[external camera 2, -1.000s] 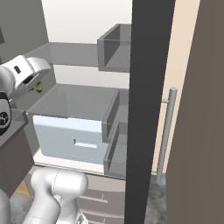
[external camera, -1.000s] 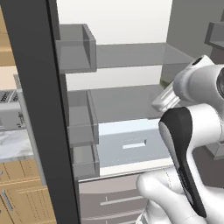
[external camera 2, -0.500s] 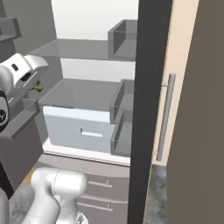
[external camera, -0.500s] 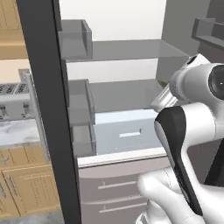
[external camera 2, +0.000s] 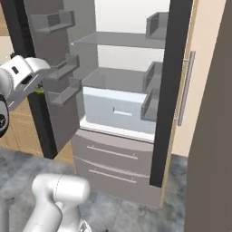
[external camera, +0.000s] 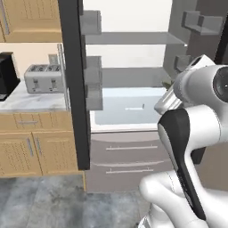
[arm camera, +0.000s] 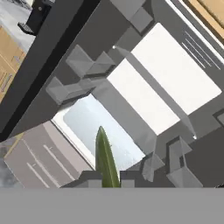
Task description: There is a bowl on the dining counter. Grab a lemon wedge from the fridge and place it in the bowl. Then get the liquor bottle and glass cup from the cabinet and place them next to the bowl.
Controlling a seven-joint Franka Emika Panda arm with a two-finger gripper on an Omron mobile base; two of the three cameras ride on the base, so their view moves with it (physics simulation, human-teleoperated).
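Note:
A thin green lemon wedge (arm camera: 106, 159) stands pinched between my gripper (arm camera: 107, 178) in the hand view, so the gripper is shut on it. The wedge points toward the open fridge (arm camera: 166, 83), which lies well beyond the fingertips (arm camera: 89, 178). In the left base view the white hand sits in front of the fridge's right side, and a sliver of the lemon wedge (external camera: 166, 83) peeks out past it. The right base view shows the lemon wedge (external camera 2: 40, 89) as a green speck at the end of the hand, level with the left door's bins.
Both fridge doors stand open, the left door (external camera: 73, 89) and the right door (external camera 2: 174, 90), each with bins. A pale crisper drawer (external camera: 127, 109) sits above two freezer drawers (external camera: 124, 156). Left of the fridge, a toaster (external camera: 42, 78) stands on a marble counter (external camera: 22, 100) over wooden cabinets.
The whole picture has shifted: the base has backed away from the fridge, which now looks smaller, and the counter with the toaster has come into view. The grip on the wedge is unchanged.

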